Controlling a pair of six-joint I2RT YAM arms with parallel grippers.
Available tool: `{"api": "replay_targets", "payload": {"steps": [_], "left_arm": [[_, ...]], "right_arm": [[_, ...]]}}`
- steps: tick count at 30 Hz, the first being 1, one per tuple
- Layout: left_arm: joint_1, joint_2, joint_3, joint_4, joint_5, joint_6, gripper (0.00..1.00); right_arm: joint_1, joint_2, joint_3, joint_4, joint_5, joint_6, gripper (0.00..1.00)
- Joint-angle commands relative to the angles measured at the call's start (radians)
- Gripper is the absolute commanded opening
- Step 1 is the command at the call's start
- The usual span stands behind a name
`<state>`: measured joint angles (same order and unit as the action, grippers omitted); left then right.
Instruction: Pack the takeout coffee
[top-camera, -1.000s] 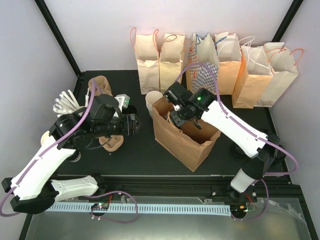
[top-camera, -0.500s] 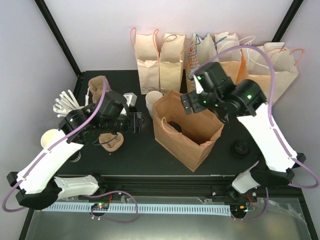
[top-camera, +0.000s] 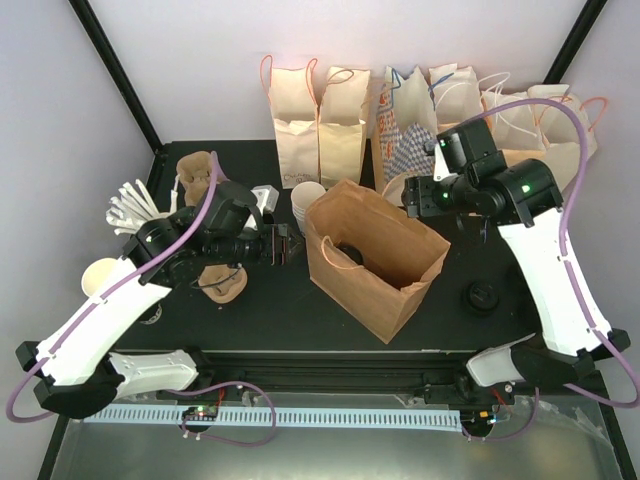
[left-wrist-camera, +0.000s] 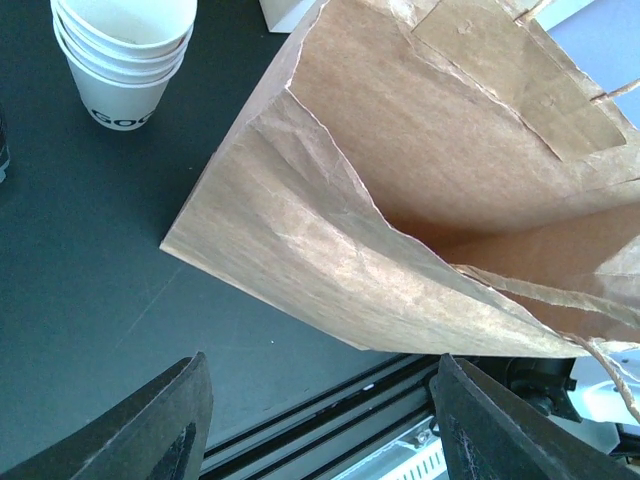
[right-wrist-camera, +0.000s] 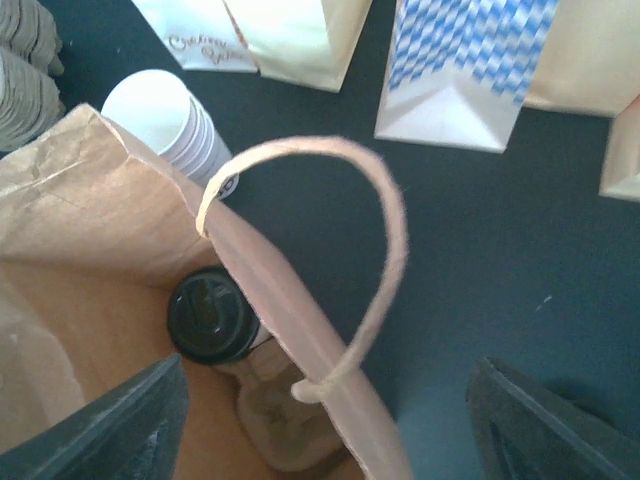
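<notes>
The takeout coffee (right-wrist-camera: 212, 315), a white cup with a black lid (top-camera: 348, 252), stands upright inside the open brown paper bag (top-camera: 385, 290) at the table's middle. My right gripper (top-camera: 412, 196) hovers above the bag's far right rim, apart from the cup. In the right wrist view that gripper (right-wrist-camera: 330, 430) is open, and the bag's rim and its string handle (right-wrist-camera: 388, 240) lie below the gap, untouched. My left gripper (top-camera: 287, 246) stands open just left of the bag. In the left wrist view it (left-wrist-camera: 320, 430) holds nothing, with the bag's wall (left-wrist-camera: 330, 250) ahead of it.
A row of paper bags (top-camera: 300, 120) lines the back, one of them blue-patterned (top-camera: 405, 140). A stack of white cups (top-camera: 308, 205) stands by the bag's far left corner. Black lids (top-camera: 483, 296) lie at the right. Brown cup carriers (top-camera: 200, 170) and white utensils (top-camera: 130, 205) are at the left.
My right gripper has risen out of the bag and drawn back to the right, leaving the coffee standing inside. The left gripper has edged right toward the bag.
</notes>
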<state>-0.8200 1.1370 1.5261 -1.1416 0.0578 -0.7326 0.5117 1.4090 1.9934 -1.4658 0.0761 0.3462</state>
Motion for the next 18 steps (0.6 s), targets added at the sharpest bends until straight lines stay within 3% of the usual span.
{"api": "replay_targets", "payload": {"steps": [1, 9, 18], "left_arm": [[-0.005, -0.010, -0.006, 0.036, 0.011, 0.006, 0.64], [-0.005, -0.032, -0.035, 0.046, 0.005, -0.011, 0.64], [-0.005, -0.042, -0.056, 0.053, 0.002, -0.014, 0.64]], "right_arm": [[-0.011, 0.025, -0.040, 0.031, -0.116, 0.009, 0.72], [-0.059, -0.018, -0.027, 0.064, 0.002, 0.032, 0.03], [-0.265, -0.051, -0.065, 0.132, 0.053, 0.076, 0.03]]}}
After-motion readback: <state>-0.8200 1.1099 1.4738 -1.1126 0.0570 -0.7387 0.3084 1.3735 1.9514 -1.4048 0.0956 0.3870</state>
